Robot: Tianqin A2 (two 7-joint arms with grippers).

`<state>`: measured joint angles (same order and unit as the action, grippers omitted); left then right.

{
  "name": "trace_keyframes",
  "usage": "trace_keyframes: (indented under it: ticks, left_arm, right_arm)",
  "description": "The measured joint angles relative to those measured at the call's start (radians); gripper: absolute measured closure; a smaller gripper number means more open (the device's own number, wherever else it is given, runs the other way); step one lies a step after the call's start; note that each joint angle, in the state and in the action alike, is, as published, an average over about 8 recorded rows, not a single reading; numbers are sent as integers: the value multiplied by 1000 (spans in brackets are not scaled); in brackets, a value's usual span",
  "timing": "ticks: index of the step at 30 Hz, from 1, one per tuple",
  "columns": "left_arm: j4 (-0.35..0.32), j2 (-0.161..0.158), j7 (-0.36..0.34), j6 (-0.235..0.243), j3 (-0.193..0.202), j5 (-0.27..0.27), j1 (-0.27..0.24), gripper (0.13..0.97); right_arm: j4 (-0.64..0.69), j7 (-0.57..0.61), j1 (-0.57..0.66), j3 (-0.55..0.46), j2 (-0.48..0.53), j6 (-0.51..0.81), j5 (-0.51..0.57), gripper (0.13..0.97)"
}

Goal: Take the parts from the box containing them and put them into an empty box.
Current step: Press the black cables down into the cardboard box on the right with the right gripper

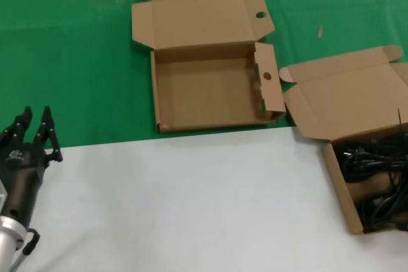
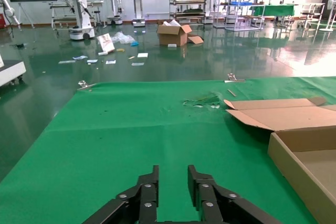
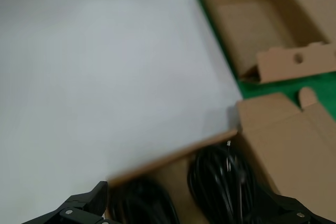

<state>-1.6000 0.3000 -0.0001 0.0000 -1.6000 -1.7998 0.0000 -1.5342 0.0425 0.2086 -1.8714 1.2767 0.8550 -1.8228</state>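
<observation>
At the right edge of the head view sits the full box [image 1: 357, 176], its lid tipped back and black cables [image 1: 376, 183] heaped inside, partly cut off by the frame. Its neighbour, the empty box [image 1: 207, 90] with the round hole [image 1: 267, 76] in its side flap, lies open on the green cloth [image 1: 64, 62], near but not touching.

From its own camera the right gripper [image 3: 184, 211] hangs just above the cables [image 3: 220, 182], its two black fingers [image 3: 79, 211] spread wide, one over the cardboard rim and the other toward the lid side. It holds nothing yet.

Low on the left, over the green cloth, the left gripper [image 1: 35, 133] waits with a narrow gap between its fingertips, well apart from both boxes.

Several things could spoil the pick. One finger stands roughly over the box wall (hard to judge exactly from this angle), so a straight descent may land on cardboard and crush or shove the light box. The cables are loosely tangled, so closing on a single strand could drag the neighbouring bundle up and spill it onto the sheet. A trailing plug might also snag the upright side flap of the empty box during the carry.
</observation>
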Motion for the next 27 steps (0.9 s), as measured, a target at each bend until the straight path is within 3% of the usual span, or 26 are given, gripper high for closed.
trace_keyframes:
  ticks: [4,12,19,27]
  left_arm:
    - [0,0,0,0,0,0,0,791]
    - [0,0,0,0,0,0,0,907]
    - [0,0,0,0,0,0,0,943]
    - [0,0,0,0,0,0,0,957]
  right_arm:
    - [115,66,172,-45,-73,170,121,130]
    - [349,195,456,-139,-234,394,301,146]
    - [502,270,617,-195,-332,463,388,187]
    - [589,300,692,-212,-379,476,434,309]
